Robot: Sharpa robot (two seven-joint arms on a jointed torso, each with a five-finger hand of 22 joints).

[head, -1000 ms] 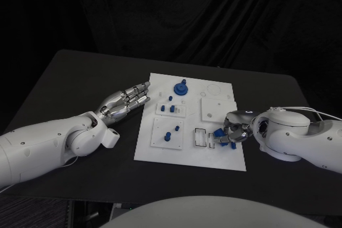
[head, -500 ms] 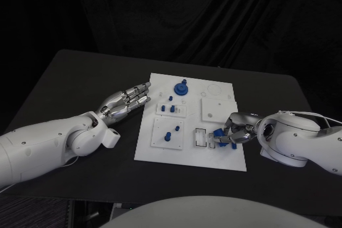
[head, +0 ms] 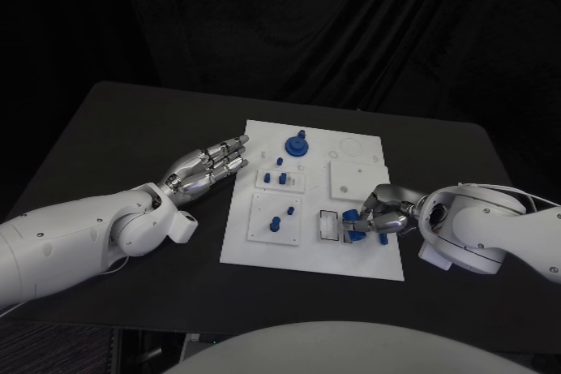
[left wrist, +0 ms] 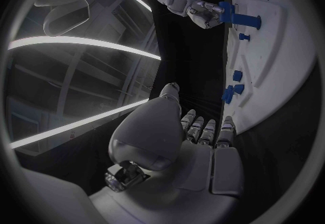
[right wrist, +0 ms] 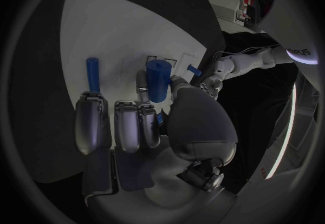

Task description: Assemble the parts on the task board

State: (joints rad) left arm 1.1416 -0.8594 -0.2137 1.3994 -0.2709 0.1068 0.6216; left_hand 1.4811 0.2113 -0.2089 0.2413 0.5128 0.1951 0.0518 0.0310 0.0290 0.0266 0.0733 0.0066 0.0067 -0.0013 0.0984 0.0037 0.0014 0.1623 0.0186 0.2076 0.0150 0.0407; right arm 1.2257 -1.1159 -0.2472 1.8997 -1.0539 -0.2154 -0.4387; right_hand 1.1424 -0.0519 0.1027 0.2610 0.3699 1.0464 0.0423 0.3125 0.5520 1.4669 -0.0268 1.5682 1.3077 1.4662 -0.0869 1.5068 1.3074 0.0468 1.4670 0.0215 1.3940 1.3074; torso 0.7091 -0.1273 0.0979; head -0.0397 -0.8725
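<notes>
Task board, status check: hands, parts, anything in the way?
Left hand open, held above table beside task board. Right hand pinches a blue part over board's near right. Nothing blocking it.

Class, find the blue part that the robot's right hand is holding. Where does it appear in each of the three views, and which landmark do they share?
Head view: blue part in the right hand, at the task board's near right.
Left wrist view: blue part at the far hand's fingertips.
Right wrist view: blue part, mid-picture, pinched.
Shared landmark: the white task board.
</notes>
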